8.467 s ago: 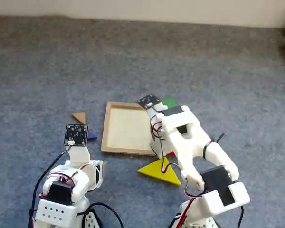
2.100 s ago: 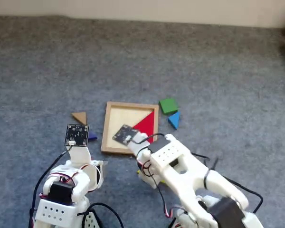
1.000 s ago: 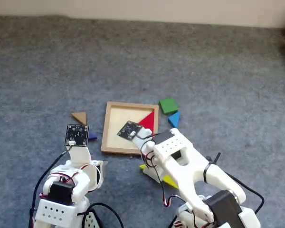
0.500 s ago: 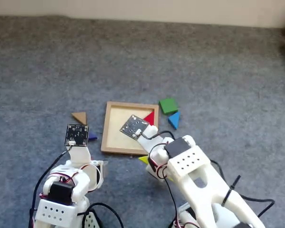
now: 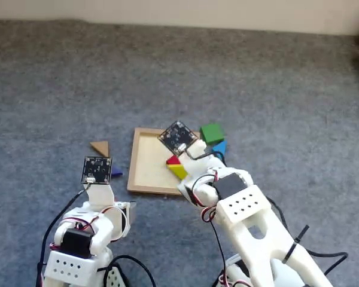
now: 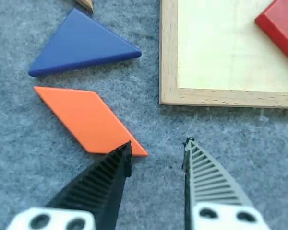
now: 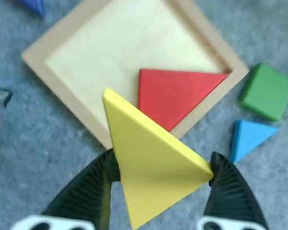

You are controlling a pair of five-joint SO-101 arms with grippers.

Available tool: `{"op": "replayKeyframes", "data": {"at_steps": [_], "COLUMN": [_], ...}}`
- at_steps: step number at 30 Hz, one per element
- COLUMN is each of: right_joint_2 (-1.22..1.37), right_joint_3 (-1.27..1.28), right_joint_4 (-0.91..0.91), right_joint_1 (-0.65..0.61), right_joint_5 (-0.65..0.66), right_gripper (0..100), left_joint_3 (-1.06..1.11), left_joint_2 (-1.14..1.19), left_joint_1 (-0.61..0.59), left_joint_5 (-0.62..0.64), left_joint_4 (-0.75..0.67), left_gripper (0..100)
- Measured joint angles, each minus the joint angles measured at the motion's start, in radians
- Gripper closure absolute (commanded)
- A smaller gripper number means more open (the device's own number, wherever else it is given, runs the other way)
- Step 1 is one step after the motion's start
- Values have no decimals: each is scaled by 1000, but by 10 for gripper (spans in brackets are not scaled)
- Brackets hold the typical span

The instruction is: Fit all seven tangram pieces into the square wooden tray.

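Note:
The square wooden tray point(image 5: 146, 162) lies on the grey carpet with a red triangle point(image 7: 175, 96) in its corner nearest the green square point(image 5: 212, 132). My right gripper point(image 7: 161, 167) is shut on a large yellow triangle point(image 7: 151, 163), held tilted above the tray's near edge and partly covering the red piece point(image 5: 173, 160). My left gripper point(image 6: 157, 146) stands open over the carpet beside the tray point(image 6: 168, 57), its tips just past the corner of an orange parallelogram point(image 6: 89, 120). A dark blue triangle point(image 6: 81, 45) lies beyond that.
A small light blue triangle point(image 7: 249, 136) sits next to the green square point(image 7: 268, 91), off the tray's far right corner. A tan triangle point(image 5: 100, 147) lies left of the tray. The tray's left half point(image 7: 110, 43) is bare wood.
The right arm lifted the yellow triangle from the carpet in front of the tray and swung it up over the tray beside the red triangle. The left arm stayed still.

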Motion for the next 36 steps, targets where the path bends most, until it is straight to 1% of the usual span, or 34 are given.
{"op": "replayKeyframes", "data": {"at_steps": [6, 10, 14, 17, 22, 28, 33, 36], "right_joint_2": [0, 0, 0, 0, 0, 0, 5, 87], "right_joint_3": [-28, -28, -28, -21, 66, 89, 89, 89], "right_joint_4": [-180, -296, -344, -396, -505, -526, -526, -526], "right_joint_1": [-9, -80, -146, -163, -169, -169, -169, -169], "right_joint_5": [-3, -5, -5, -5, -5, 61, 71, 72], "right_gripper": [839, 839, 839, 839, 839, 839, 839, 839], "left_joint_3": [0, 0, 0, 0, 0, 0, 0, 0], "left_joint_2": [0, 0, 0, 0, 0, 0, 0, 0], "left_joint_1": [0, 0, 0, 0, 0, 0, 0, 0], "left_joint_5": [0, 0, 0, 0, 0, 0, 0, 0], "left_joint_4": [0, 0, 0, 0, 0, 0, 0, 0], "left_gripper": [821, 821, 821, 821, 821, 821, 821, 821]}}
